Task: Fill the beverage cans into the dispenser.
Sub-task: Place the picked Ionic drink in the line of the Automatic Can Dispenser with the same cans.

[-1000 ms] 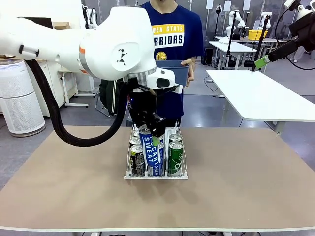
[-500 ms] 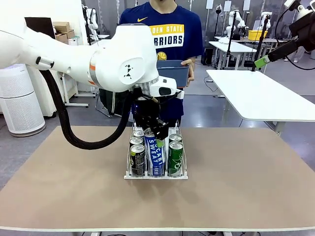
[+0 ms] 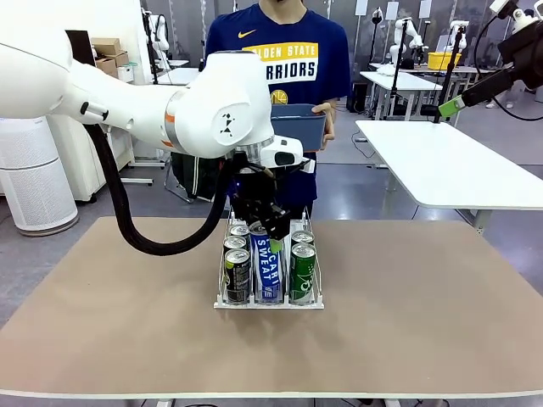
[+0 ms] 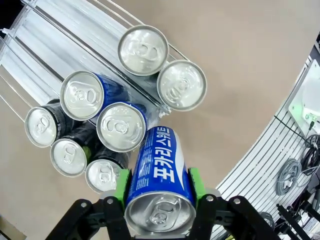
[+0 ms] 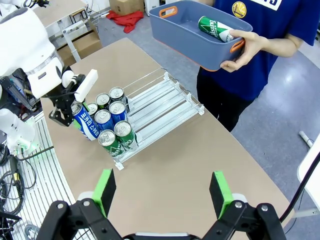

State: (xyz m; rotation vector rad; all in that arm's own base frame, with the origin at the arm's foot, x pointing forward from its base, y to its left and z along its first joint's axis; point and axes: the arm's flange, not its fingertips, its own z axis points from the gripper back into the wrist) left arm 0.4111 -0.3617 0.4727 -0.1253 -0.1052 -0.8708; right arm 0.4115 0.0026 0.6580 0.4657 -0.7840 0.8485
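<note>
My left gripper (image 3: pixel 265 229) is shut on a blue-and-white beverage can (image 3: pixel 266 267), its green pads (image 4: pixel 121 186) clamping the can (image 4: pixel 159 187) near the silver top. The can hangs tilted at the near end of the dispenser's (image 3: pixel 270 303) middle lane, between a black can (image 3: pixel 237 276) and a green can (image 3: pixel 302 273). Whether its base touches the rack I cannot tell. Several more cans (image 4: pixel 121 126) stand in the white wire lanes (image 5: pixel 165 102). My right gripper (image 5: pixel 162 194) is open, high above the table.
A person at the far side holds a blue-grey bin (image 5: pixel 200 37) with a green can (image 5: pixel 215 28) lying in it. The brown table (image 3: pixel 424 322) has free room left and right of the rack. A white table (image 3: pixel 450 161) stands at the back right.
My left gripper has lowered the blue-and-white can from above the rack down to the near end of the middle lane. The left arm's elbow swung right. The right gripper stayed open.
</note>
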